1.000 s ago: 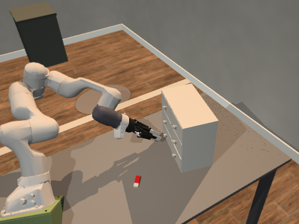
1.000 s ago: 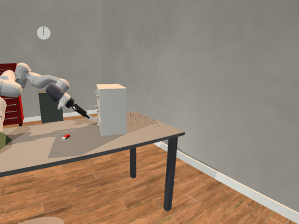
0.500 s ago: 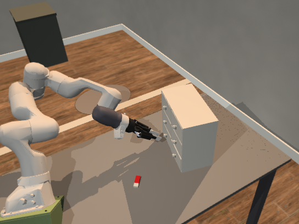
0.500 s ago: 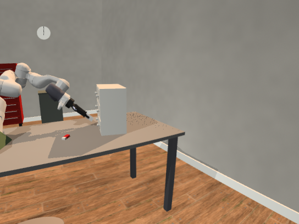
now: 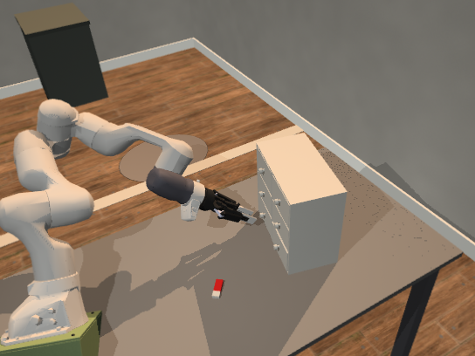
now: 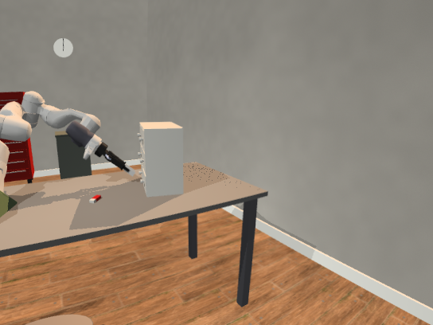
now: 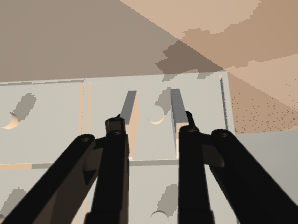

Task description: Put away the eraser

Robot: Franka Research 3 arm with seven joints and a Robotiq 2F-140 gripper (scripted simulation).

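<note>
The small white chest point(image 5: 301, 196) stands on the table with several knobbed drawers, all looking pushed in; it also shows in the exterior view point(image 6: 161, 159). What the drawers hold is hidden. My gripper point(image 5: 253, 218) is low at the chest's front, its fingers partly apart with a gap. They stand on either side of a low drawer knob point(image 7: 156, 116) in the wrist view, and I cannot see them pinching it. The red and white eraser point(image 5: 217, 288) lies flat on the table, well in front of the chest and away from the gripper; it also shows in the exterior view point(image 6: 95, 198).
The table's right edge point(image 5: 375, 301) runs close behind and beside the chest. A dark cabinet point(image 5: 65, 57) stands on the floor beyond the table. The robot base point(image 5: 48, 323) sits at the table's near left corner.
</note>
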